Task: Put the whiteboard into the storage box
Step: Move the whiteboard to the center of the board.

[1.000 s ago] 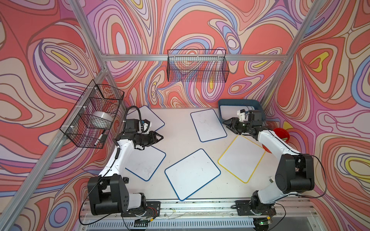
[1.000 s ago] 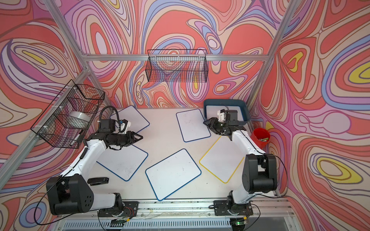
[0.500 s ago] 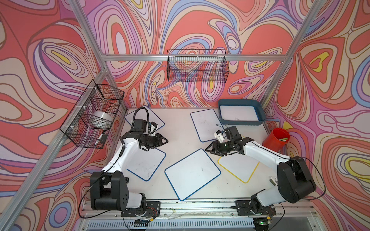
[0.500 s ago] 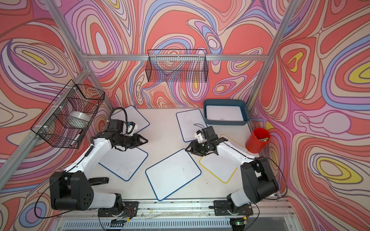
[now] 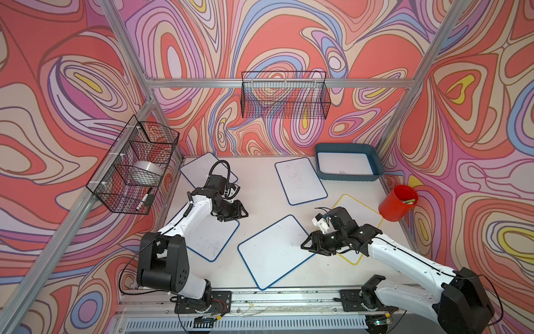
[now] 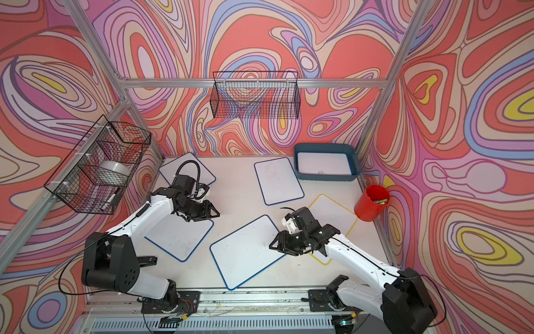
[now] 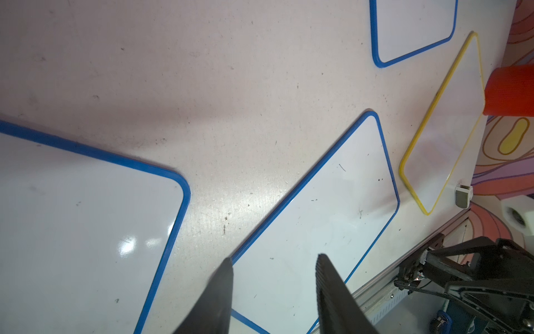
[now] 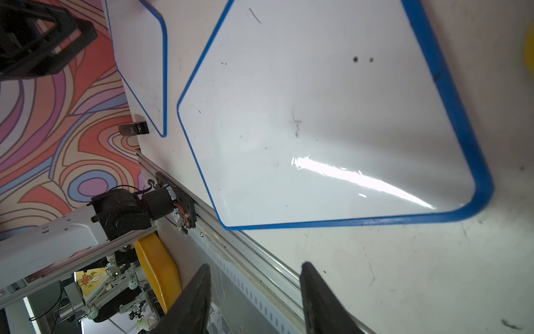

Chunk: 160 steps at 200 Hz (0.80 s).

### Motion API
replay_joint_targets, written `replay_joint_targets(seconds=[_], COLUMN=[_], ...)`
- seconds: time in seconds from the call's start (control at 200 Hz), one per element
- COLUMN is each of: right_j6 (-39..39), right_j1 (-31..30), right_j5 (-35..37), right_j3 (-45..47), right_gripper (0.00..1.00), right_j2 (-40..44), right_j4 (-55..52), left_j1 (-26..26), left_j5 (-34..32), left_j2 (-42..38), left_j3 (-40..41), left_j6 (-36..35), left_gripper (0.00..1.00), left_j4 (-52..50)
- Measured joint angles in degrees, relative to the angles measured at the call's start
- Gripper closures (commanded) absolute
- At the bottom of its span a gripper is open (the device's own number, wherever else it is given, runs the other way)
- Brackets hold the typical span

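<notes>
While tilted low toward the table, left end effector and right end effector stand spread.

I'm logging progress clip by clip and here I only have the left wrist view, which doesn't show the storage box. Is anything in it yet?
Observer: Yes. In both top views the storage box holds a white panel lying flat, apparently a whiteboard.
Operator: I count four boards outside it. Correct?
Observer: Five. You miss a blue-edged whiteboard at the far left, partly hidden behind the left arm.
Operator: Where is the left gripper?
Observer: The left gripper is open and empty, above the far corner of the near-left whiteboard.
</notes>
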State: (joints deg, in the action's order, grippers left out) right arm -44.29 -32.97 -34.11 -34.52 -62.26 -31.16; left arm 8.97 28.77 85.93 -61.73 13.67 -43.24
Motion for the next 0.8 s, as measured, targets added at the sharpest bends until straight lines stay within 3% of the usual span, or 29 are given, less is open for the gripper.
replay_joint_targets(seconds=[0.26, 0.801], right_j6=[-6.19, -11.34], right_j1=[-3.76, -12.02], right_j5=[2.23, 5.03], right_j3=[4.44, 3.45], right_gripper=[0.48, 0.47], right_j2=[-0.39, -16.06], right_j4=[2.27, 13.22], left_j1=[1.22, 5.01], left_j5=[-0.44, -2.54], left_j2=[1.18, 4.33], left_j3=[-0.24, -1.29], left_j6=[-0.07, -0.61], left_gripper=[0.56, 0.55], left_j4=[-0.31, -1.81])
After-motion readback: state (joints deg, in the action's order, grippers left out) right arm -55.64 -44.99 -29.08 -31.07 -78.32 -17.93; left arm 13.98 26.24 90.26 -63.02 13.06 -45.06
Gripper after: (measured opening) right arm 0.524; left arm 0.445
